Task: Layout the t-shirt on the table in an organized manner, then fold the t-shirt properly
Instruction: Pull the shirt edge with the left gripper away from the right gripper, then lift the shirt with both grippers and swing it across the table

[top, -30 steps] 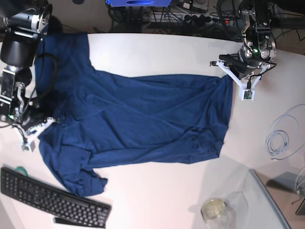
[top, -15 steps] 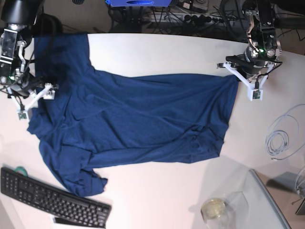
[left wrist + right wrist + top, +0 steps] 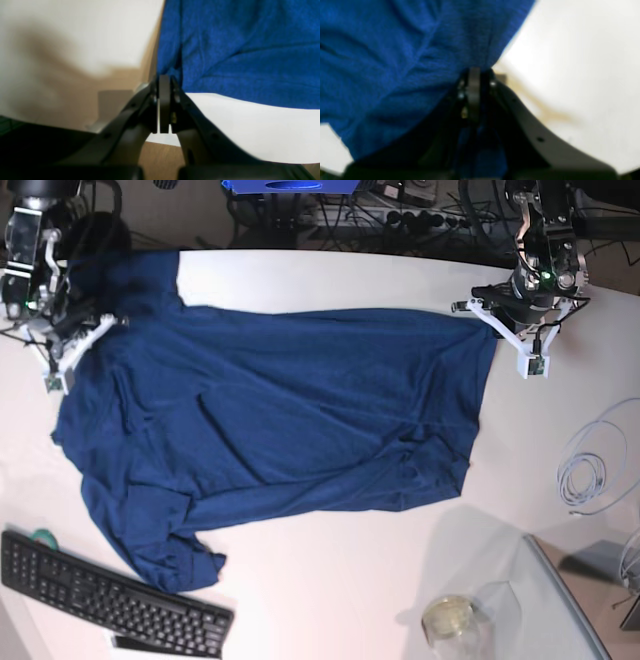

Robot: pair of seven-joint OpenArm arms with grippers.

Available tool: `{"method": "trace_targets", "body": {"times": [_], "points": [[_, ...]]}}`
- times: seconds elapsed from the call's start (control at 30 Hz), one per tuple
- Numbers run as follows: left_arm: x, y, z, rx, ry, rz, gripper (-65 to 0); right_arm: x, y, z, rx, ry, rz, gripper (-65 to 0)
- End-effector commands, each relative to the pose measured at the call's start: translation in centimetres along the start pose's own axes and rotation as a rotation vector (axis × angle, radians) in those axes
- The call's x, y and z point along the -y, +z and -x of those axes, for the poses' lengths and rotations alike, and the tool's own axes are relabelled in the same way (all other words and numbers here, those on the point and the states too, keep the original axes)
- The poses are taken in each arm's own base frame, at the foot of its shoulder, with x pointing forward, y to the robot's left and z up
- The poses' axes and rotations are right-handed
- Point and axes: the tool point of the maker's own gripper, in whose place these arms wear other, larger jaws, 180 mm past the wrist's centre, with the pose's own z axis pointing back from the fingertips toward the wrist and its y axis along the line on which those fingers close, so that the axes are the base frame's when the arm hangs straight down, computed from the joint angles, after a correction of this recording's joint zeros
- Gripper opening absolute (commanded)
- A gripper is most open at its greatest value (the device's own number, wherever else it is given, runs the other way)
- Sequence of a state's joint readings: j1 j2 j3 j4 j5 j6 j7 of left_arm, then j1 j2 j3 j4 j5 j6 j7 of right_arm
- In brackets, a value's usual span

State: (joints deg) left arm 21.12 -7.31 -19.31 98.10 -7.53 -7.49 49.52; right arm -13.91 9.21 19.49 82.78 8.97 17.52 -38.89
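1. The step in hand is the laying-out: one dark blue shirt (image 3: 270, 430) lies spread across the white bench (image 3: 330, 280), filling most of its middle, with two arms holding it at opposite far corners.
2. The left claw (image 3: 492, 322) is clamped on the shirt's upper corner at the base view's right; its wrist view shows the jaws pressed together with blue cloth pinched at their tips.
3. The right claw (image 3: 75, 330) is at the opposite end, near the shoulder; its wrist view shows closed jaws with cloth gathered right at their tips, so I judge it gripping the shirt too.
4. The far edge between the claws looks fairly straight, but the near side is not tidy: a sleeve is bunched near the keyboard (image 3: 110, 595), and wrinkles gather toward the lower right hem.
5. By my reading, the next move calls for setting the far edge down flat, releasing, then smoothing the bunched sleeve and the creased hem before any fold.
6. Count: one shirt, two claws, one keyboard, one coil of pale cable (image 3: 590, 470), one clear tray (image 3: 560, 600), one small glass jar (image 3: 448, 617).
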Motion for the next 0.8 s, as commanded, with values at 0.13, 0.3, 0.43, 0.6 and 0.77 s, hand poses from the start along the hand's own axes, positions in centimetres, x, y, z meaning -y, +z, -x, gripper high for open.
{"method": "trace_targets", "body": {"times": [0.13, 0.3, 0.43, 0.6, 0.77], "points": [[-0.2, 0.6, -1.6, 0.053, -0.003, -0.002, -65.0, 2.8, 5.3, -5.7, 0.133, 0.028, 0.097, -64.4], [-0.3, 1.9, -2.9, 0.107, 0.010, -0.012, -65.0, 1.5, 9.0, -6.9, 0.169, 0.123, 0.087, -64.4], [-2.1, 3.0, -3.5, 0.144, 0.069, -0.060, -65.0, 0.4, 9.7, -5.4, 0.129, 0.118, 0.073, -64.4], [-3.2, 3.4, -1.7, 0.109, 0.078, -0.088, -65.0, 0.1, 8.2, -2.5, -0.007, 0.147, 0.035, -64.4], [-3.4, 3.3, 0.3, 0.064, 0.078, -0.091, -65.0, 0.2, 8.0, -1.6, -0.056, 0.141, 0.034, -64.4]]}}
